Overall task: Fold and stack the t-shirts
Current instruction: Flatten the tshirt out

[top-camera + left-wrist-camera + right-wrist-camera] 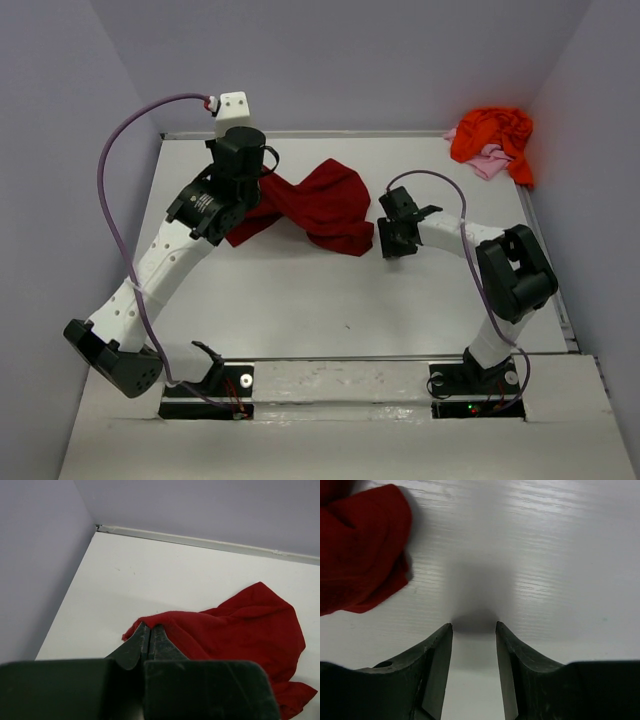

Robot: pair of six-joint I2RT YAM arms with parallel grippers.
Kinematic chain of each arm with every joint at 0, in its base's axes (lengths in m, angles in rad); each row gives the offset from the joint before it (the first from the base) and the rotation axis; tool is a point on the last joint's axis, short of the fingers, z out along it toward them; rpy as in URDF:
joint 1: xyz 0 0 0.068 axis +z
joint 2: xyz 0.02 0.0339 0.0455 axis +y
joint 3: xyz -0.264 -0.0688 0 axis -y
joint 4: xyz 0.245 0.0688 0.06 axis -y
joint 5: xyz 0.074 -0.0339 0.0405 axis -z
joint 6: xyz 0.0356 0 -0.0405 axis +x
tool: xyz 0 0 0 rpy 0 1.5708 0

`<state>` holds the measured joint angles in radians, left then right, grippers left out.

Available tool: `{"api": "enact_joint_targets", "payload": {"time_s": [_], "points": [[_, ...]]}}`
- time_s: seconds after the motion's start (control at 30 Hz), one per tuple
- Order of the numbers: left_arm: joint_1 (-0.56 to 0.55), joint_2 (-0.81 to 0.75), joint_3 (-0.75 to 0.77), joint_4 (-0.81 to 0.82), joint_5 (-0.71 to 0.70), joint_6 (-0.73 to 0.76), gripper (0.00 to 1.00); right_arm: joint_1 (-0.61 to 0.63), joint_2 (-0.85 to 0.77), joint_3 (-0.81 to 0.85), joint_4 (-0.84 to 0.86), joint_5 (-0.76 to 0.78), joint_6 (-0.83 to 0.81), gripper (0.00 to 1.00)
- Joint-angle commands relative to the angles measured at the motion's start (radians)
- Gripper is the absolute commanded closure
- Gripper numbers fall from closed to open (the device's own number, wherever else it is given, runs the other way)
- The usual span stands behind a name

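Pale lilac walls (350,60) on three sides of a white table (300,300), seen from above. Crumpled just past the middle, toward 12 o'clock: a dark red shirt (330,200), with one corner drawn out to 9 o'clock under the wrist of the left arm (180,250). Heaped in the far corner at 2 o'clock, well apart from it: an orange shirt (495,135) on top of a pink shirt (487,165), with only a pale strip of the pink one showing at the near edge. Reaching in from 4 o'clock, the right arm (510,270), its tip just beside the red cloth's 3 o'clock edge. Looped high over the left arm, a purple cable (115,200).

From the left wrist: white table running to a pale strip (200,542) along the foot of the wall at 12 o'clock. Left gripper (149,637) pressed fully together, dark fingers meeting in a point, a fold of the dark red shirt's edge pinched at the tips. Rest of the cloth trailing off to 3 and 4 o'clock, rumpled.

From the right wrist: bare, faintly streaked table across the view. Right gripper (472,630) parted, a clear gap between the two dark fingers and nothing in it, only shadow on the table just beyond the tips. Dark red shirt bunched at 10 o'clock, off to the side and apart from the fingers.
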<state>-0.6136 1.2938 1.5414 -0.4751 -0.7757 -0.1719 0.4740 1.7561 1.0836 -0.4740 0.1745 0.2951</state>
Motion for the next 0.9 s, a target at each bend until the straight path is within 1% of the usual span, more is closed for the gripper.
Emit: {"api": "enact_joint_targets", "payload": {"time_s": [0.0,0.07,0.3,0.47,0.63,0.87], "points": [[0.005,-0.01,0.046,0.03,-0.019,0.025,1.0,0.028,-0.04,0.008,0.087,-0.081,0.027,0.54],[0.005,-0.016,0.026,0.035,-0.017,0.023,1.0,0.028,-0.033,0.018,0.1,-0.108,0.03,0.54],[0.008,-0.045,-0.013,0.044,-0.004,0.022,1.0,0.028,0.022,0.022,0.178,-0.132,0.036,0.55],[0.006,-0.044,-0.024,0.043,0.006,0.018,1.0,0.037,0.071,0.006,0.262,-0.231,0.065,0.55],[0.008,-0.048,-0.037,0.049,0.012,0.022,1.0,0.037,0.12,0.009,0.313,-0.28,0.09,0.55],[0.008,-0.044,-0.038,0.049,0.019,0.023,1.0,0.048,0.117,-0.007,0.365,-0.368,0.122,0.55]]}}
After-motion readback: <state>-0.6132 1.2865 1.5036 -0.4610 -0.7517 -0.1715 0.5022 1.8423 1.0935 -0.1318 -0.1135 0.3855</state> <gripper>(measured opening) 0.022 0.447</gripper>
